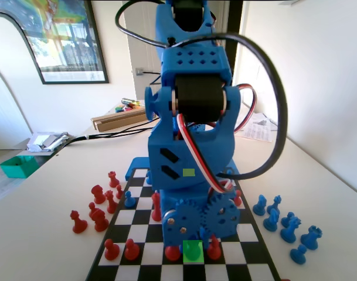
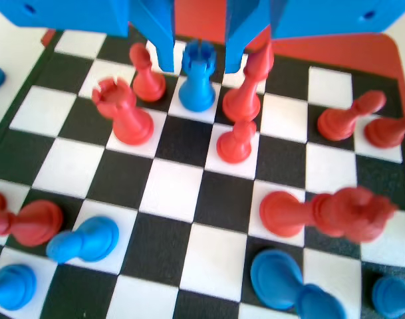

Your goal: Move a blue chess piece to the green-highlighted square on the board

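My gripper [image 1: 193,240] is down low at the near end of the board [image 1: 242,237] in the fixed view. In the wrist view a small blue chess piece [image 2: 197,80] with a notched top stands upright between the two jaws of the gripper [image 2: 199,61]. The jaws are open, with a narrow gap on each side of the piece. In the fixed view the piece [image 1: 193,250] stands on the green-highlighted square [image 1: 193,258] and is tinted green. A paler yellow-green patch [image 1: 189,172] lies over the arm further back.
Red pieces crowd the blue one: a pawn [image 2: 149,76], a rook [image 2: 124,113], a tall piece [image 2: 247,90] and another pawn [image 2: 236,141]. Red pieces [image 2: 322,212] and blue pieces [image 2: 86,239] stand upright nearer. Spare blue pieces [image 1: 286,225] and red ones [image 1: 96,211] stand beside the board.
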You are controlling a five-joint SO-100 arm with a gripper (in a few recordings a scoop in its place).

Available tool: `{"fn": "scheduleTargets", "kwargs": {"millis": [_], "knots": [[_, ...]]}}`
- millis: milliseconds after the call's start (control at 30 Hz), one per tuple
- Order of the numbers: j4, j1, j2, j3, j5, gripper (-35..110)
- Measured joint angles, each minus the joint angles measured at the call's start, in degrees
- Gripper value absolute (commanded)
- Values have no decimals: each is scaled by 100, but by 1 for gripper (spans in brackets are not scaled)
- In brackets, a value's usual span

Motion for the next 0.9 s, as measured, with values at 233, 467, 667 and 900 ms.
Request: {"fn": "scheduleTargets", "kwargs": {"millis": [233, 467, 667, 900], "knots": [[422, 0, 0, -246, 0, 13], [1037, 0, 308, -545, 0, 10], [1731, 0, 958, -712, -18, 6], [2514, 0, 1898, -896, 44, 5]]}}
